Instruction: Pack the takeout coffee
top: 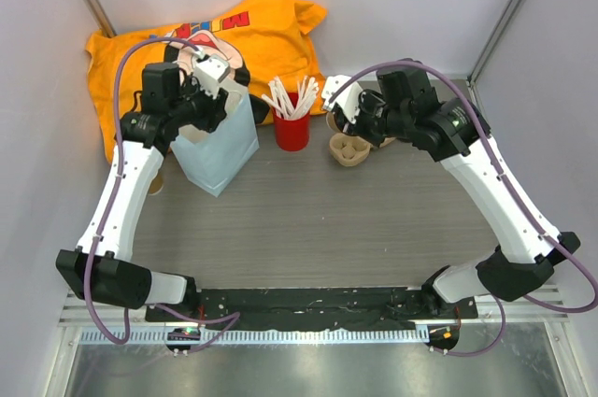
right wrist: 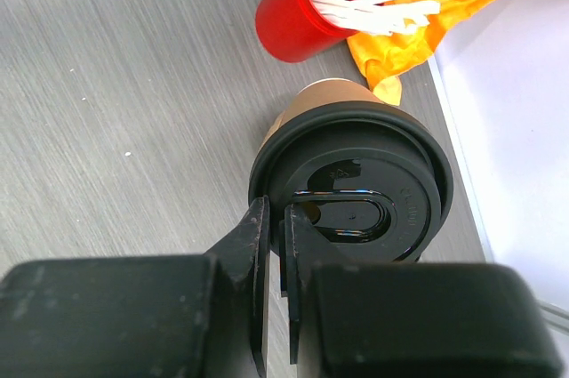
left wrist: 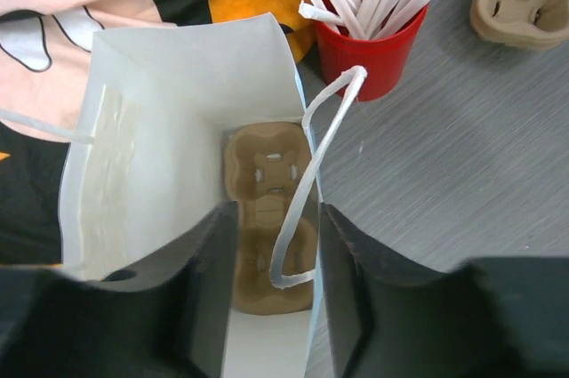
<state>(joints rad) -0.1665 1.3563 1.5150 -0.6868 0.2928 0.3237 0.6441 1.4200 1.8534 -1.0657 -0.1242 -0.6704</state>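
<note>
— What's the setting?

— A grey wood-grain table (top: 374, 229) boxed in by pale walls (top: 420, 5). An orange T-shirt (top: 252, 28) with a cartoon print lies crumpled at the back left.

— Where's the takeout coffee (right wrist: 293, 129)?

— At the back right, near the red cup (top: 291, 131) of white sticks (top: 291, 96). The right wrist camera looks down on its black lid (right wrist: 391, 156), with only a sliver of brown side showing. From overhead the wrist hides nearly all of it.

— And the right gripper (right wrist: 274, 213)?

— Its jaws are drawn narrow, pinching the lid's near rim, one finger outside the edge and one on top. I can't tell whether the cup's base is on the table.

— The left gripper (left wrist: 276, 218)?

— It hangs over the mouth of the white paper bag (left wrist: 178, 102), which stands upright at the back left. The jaws stand apart, one on each side of the bag's right wall and its handle loop (left wrist: 324, 138). Whether either finger touches the paper is unclear, and the lower part of that view is just dark finger bodies.

— Anything inside the bag?

— A brown pulp carrier (left wrist: 267, 173) lies on the bottom, its near end showing between the fingers. A second carrier (top: 351, 148) sits on the table just in front of the right gripper.

— Anything else?

— A brown scrap (top: 154, 184) beside the left arm, mostly hidden. I can't say what it is.
</note>
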